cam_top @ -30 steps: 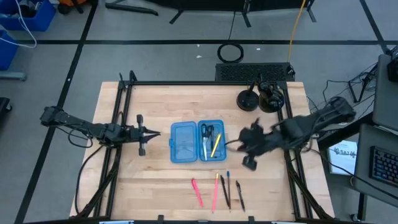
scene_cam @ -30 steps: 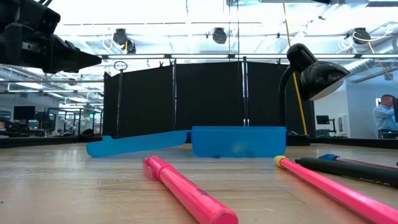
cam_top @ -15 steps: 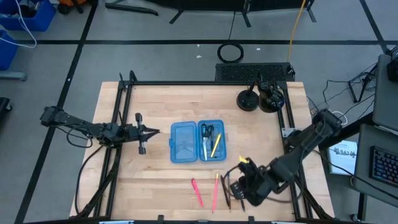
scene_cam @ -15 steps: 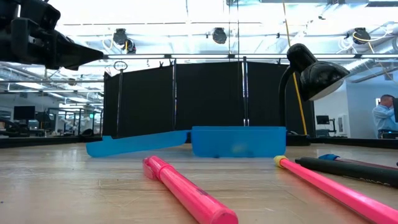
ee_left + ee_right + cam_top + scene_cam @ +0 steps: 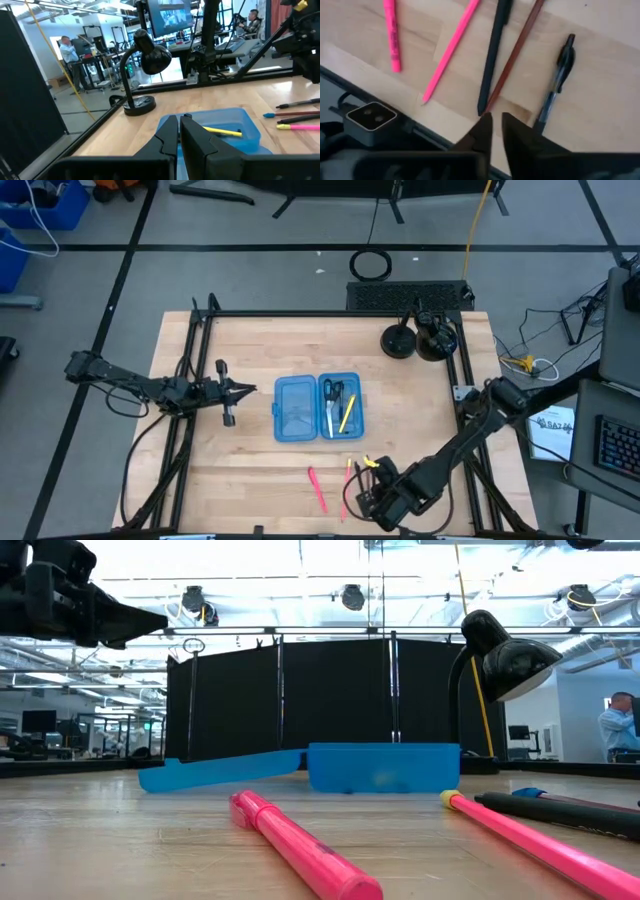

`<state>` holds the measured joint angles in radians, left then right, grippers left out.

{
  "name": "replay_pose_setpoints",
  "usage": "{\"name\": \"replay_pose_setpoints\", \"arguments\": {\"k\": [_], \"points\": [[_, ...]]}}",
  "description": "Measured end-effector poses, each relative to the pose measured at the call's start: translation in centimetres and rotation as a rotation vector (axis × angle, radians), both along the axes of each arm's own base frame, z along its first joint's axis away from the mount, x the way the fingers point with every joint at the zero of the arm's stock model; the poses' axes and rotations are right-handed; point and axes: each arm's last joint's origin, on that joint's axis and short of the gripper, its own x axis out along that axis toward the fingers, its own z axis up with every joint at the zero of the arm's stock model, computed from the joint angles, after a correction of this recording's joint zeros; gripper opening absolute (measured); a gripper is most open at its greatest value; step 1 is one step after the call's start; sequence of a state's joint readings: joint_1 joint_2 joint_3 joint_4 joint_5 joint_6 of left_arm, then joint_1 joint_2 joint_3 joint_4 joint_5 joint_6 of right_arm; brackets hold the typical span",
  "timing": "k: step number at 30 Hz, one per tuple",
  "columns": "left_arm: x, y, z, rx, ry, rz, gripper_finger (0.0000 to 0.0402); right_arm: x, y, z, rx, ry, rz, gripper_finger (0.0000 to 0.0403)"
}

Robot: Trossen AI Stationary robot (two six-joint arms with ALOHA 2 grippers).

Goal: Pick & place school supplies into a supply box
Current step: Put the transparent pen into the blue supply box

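Hovering right pincer (image 5: 493, 125) over pens (image 5: 492, 55), slightly parted

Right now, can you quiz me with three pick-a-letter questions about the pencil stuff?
1. Where are the scissors?
A. inside the pencil case
B. on the bare table
C. under the pencil case

2. How many pens and pencils lie on the table outside the case?
A. two
B. five
C. nine

3. How is the pencil case?
A. open, both halves flat
B. snapped shut
C. standing on its end

Answers:
1 A: the high view shows them in the case's right half, beside a yellow pencil.
2 B: the right wrist view shows five in a row.
3 A: both halves lie side by side.
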<state>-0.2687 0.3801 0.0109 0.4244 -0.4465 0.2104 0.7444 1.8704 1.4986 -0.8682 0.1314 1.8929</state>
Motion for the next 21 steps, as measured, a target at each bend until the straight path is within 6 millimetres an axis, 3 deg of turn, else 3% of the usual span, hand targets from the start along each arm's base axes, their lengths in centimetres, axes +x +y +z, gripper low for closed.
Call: {"name": "replay_pose_setpoints", "arguments": {"k": [9,21], "points": [[0.0,0.0,0.0,-0.005,0.0,0.0,0.0024,-0.4,-0.5,-0.4,0.033,0.125,-0.076,0.0155],[0.0,0.0,0.0,-0.016,-0.001,-0.001,0.0024,-0.5,-0.5,-1.1,0.02,0.181,-0.098,0.016]]}}
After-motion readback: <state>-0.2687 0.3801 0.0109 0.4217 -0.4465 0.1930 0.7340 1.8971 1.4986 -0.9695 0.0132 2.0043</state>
